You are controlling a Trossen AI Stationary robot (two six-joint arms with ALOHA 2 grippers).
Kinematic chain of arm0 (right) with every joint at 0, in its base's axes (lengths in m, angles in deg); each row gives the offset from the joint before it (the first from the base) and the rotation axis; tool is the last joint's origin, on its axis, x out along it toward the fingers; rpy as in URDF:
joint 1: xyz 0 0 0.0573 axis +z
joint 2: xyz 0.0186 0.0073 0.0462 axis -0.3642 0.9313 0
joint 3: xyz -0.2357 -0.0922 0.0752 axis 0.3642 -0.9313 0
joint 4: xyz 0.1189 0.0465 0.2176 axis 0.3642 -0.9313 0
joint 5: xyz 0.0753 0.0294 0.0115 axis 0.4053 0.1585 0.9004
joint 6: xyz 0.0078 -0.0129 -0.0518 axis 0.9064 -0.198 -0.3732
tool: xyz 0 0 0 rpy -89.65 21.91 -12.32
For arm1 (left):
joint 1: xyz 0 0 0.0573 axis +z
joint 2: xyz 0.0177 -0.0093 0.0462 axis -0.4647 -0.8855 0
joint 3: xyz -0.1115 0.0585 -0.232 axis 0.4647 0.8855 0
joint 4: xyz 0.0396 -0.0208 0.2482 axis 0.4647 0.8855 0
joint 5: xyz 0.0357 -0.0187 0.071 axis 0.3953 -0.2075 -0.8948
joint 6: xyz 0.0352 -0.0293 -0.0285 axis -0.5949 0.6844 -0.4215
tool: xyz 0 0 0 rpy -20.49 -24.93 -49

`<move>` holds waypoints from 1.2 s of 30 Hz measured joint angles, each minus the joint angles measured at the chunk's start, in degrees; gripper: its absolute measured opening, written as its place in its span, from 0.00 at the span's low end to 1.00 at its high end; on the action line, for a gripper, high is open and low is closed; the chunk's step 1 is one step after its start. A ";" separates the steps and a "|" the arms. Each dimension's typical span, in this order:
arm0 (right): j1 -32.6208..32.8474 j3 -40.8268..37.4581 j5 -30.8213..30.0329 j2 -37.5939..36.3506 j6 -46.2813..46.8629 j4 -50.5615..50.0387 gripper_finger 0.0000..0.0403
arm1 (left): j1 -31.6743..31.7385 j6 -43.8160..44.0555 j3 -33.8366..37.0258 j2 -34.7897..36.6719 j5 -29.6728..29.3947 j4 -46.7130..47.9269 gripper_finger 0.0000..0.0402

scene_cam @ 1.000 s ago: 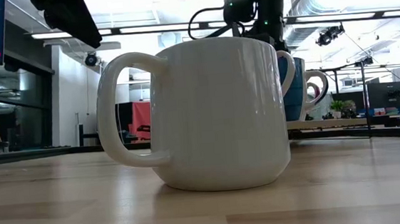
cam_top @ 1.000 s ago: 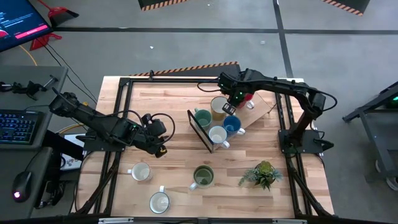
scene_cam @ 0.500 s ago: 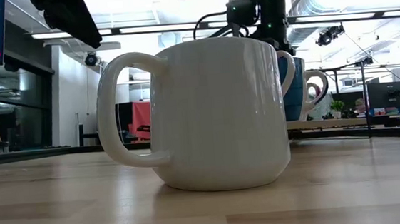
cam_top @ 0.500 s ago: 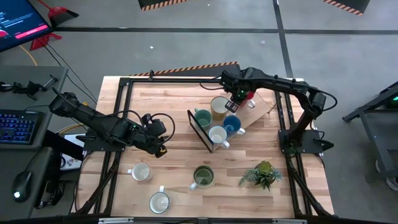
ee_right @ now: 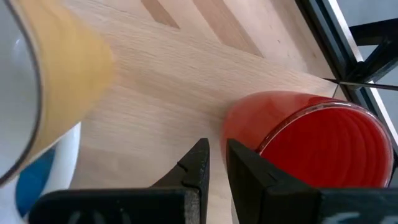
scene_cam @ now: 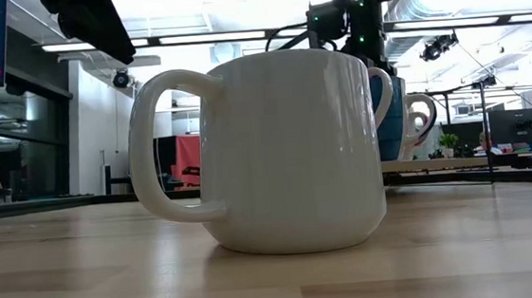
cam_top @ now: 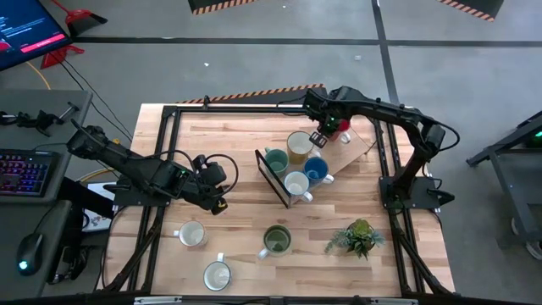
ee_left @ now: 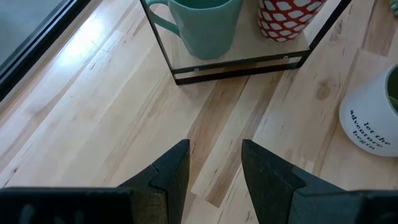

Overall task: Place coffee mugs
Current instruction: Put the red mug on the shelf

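Four mugs stand together on a wooden board with a dark frame (cam_top: 269, 174): cream-yellow (cam_top: 298, 146), teal (cam_top: 276, 161), blue (cam_top: 316, 169) and white (cam_top: 296, 183). A red mug (cam_top: 340, 129) stands at the board's far right. My right gripper (cam_top: 323, 135) hangs above the board just left of the red mug (ee_right: 311, 143). Its fingers (ee_right: 214, 163) are a narrow gap apart with part of the red mug between them. My left gripper (cam_top: 222, 203) waits open at the table's left, its fingers (ee_left: 214, 162) over bare wood. An olive mug (cam_top: 276, 241) and two white mugs (cam_top: 191, 234) (cam_top: 217, 274) stand near the front.
A small potted plant (cam_top: 357, 237) stands at the near right. In the low view one white mug (scene_cam: 285, 152) fills the foreground. A dark metal frame (cam_top: 169, 119) runs along the table's edges. Bare wood lies between the left gripper and the board.
My right gripper has moved from above the cream-yellow mug toward the table's right edge, with the red mug, keeping its narrow finger gap. No other mug has moved.
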 joint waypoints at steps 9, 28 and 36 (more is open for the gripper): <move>-1.69 0.00 0.21 0.00 -1.88 0.00 0.11 | 0.00 0.04 0.00 0.00 0.00 0.00 0.34; 1.83 0.00 0.48 -0.02 0.94 -6.38 0.11 | 0.00 0.02 0.00 0.00 -0.02 0.00 0.34; 1.81 0.00 0.31 -0.02 1.68 -10.36 0.11 | 0.00 0.00 0.00 0.00 -0.02 0.00 0.34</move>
